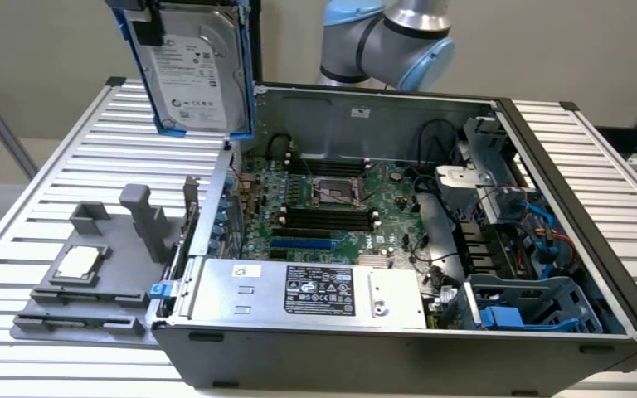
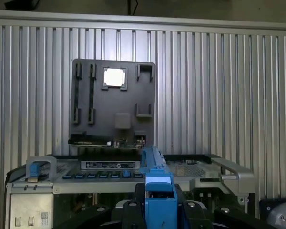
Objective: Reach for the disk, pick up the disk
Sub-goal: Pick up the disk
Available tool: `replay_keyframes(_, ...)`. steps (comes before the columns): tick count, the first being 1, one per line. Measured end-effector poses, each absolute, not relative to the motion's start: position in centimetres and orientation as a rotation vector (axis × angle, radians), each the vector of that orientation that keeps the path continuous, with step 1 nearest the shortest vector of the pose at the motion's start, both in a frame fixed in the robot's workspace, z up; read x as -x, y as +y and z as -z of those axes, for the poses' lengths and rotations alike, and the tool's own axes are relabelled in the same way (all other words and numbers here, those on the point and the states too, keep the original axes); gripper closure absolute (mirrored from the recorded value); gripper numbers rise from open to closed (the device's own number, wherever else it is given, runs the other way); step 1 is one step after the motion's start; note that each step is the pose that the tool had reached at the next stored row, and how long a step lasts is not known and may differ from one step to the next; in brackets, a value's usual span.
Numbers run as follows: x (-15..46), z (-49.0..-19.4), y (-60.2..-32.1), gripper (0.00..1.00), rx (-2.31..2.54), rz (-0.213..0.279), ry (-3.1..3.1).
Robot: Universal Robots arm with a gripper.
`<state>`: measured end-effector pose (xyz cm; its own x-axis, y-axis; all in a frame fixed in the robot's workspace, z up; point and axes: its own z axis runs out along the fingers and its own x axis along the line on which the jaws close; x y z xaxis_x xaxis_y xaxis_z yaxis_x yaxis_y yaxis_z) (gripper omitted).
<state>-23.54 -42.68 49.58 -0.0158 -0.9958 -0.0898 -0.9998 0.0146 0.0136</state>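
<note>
Disk (image 1: 192, 70) hangs upright high at the exterior view's left, its white label facing the camera and blue rails running down both long edges. It is off the desk (image 1: 64, 149) and above the open computer case (image 1: 584, 249), over the case's corner on the exterior view's left, touching neither. In the wrist view the disk (image 2: 155, 176) is seen edge-on as a blue rail running up from between the black fingers (image 2: 128, 210) of the hand (image 2: 160, 207). The fingers sit close on either side of that rail, so the hand appears clamped on the disk, though the contact itself is partly cut off by the picture's edge.

Below, the case lies on its side with the green motherboard (image 1: 330, 207) exposed and a silver power supply (image 1: 308, 290) along its near wall. A blue caddy (image 1: 517, 315) sits in the drive bay at the near corner on the exterior view's right.

On the desk just beside the case, on the exterior view's left, stands a grey fixture (image 1: 86, 282) with a small square chip (image 1: 77, 264) lying in one of its recesses. The light-blue and silver arm (image 1: 391, 37) rises behind the case.
</note>
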Motion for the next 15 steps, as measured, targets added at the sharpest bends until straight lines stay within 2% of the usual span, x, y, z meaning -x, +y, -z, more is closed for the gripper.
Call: replay_keyframes(15, 18.0, -49.6, -45.2, 0.67, 2.163, -0.116, 2.196)
